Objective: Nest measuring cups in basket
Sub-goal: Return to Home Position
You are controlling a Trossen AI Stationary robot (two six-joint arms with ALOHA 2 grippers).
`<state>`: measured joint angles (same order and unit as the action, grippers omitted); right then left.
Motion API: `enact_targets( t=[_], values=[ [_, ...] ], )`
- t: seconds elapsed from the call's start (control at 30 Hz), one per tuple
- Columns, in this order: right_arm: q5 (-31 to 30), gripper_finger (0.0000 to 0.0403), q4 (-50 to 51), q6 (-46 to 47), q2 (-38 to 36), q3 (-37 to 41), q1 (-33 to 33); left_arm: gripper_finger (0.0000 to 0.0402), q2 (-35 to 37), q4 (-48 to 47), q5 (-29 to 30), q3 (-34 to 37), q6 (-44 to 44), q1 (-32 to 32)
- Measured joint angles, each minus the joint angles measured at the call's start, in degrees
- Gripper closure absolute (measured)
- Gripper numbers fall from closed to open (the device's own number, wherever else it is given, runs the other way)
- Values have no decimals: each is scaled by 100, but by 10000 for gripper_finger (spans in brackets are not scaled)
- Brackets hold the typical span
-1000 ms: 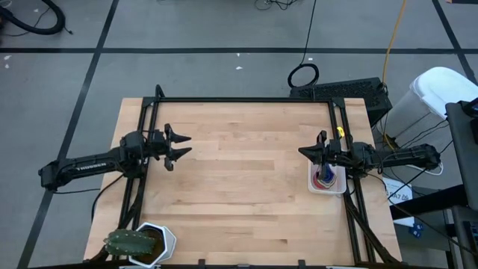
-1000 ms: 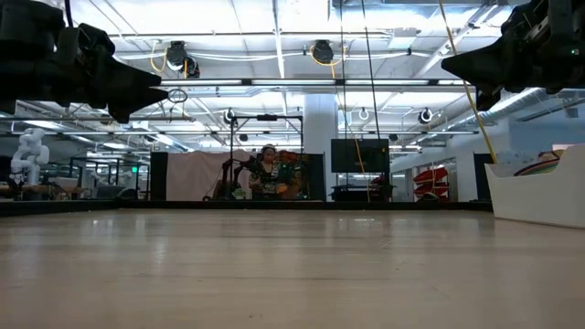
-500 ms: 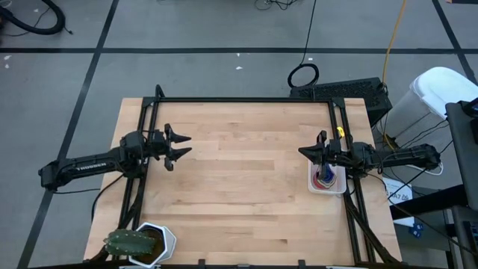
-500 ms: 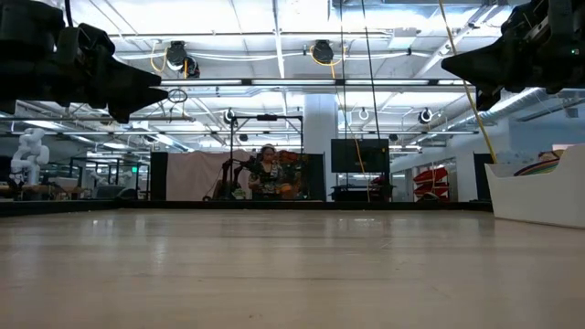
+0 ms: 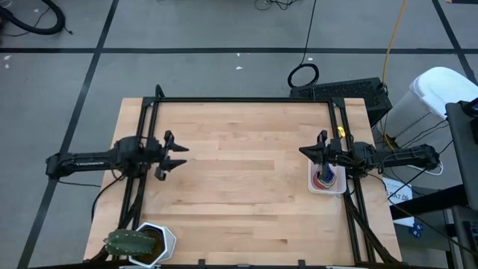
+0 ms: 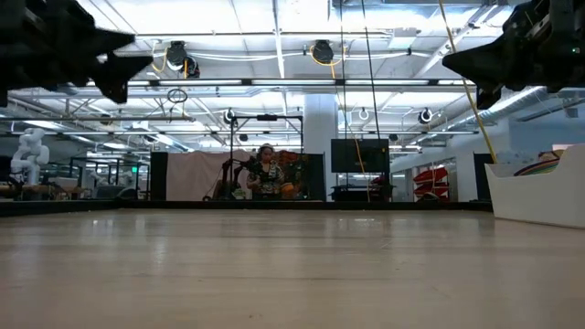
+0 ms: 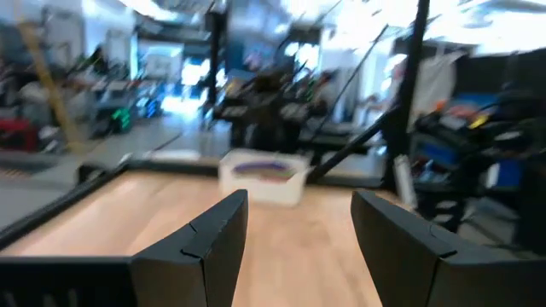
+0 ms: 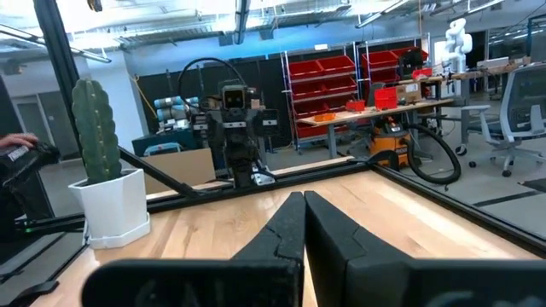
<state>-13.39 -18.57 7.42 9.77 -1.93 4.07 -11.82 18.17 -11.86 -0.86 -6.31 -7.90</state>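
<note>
"Anything move just now?"

"Only the left arm (image 5: 82, 159). It has turned a little in the overhead picture, and it lies flatter there than it did."

"And its tip?"

"The left gripper (image 5: 179, 154) went with it, a little lower in that picture. Seen from table height, the same gripper (image 6: 137, 50) has climbed further into the upper left corner."
</note>
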Motion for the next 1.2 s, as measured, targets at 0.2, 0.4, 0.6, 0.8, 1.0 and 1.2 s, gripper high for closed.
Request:
enact_targets(
  t=[0.2, 0.4, 0.6, 0.8, 1.0, 1.2],
  values=[
    [1, 403, 15, 0, -438, 2, 0, 190, 813, 15, -2, -4, 3, 339],
    [-1, 403, -28, 0, -976, 2, 0, 190, 1162, 246, 0, 2, 9, 327],
    [1, 403, -68, -1, -886, 2, 0, 190, 1146, 301, -3, -7, 9, 328],
    [1, 403, -23, -15, -884, 2, 0, 190, 1146, 266, -2, -7, 7, 328],
    [1, 403, -19, -15, -884, 2, 0, 190, 1146, 267, -2, -5, 7, 328],
    [1, 403, -2, -17, -884, 2, 0, 190, 1146, 265, -1, -4, 4, 328]
  ],
)
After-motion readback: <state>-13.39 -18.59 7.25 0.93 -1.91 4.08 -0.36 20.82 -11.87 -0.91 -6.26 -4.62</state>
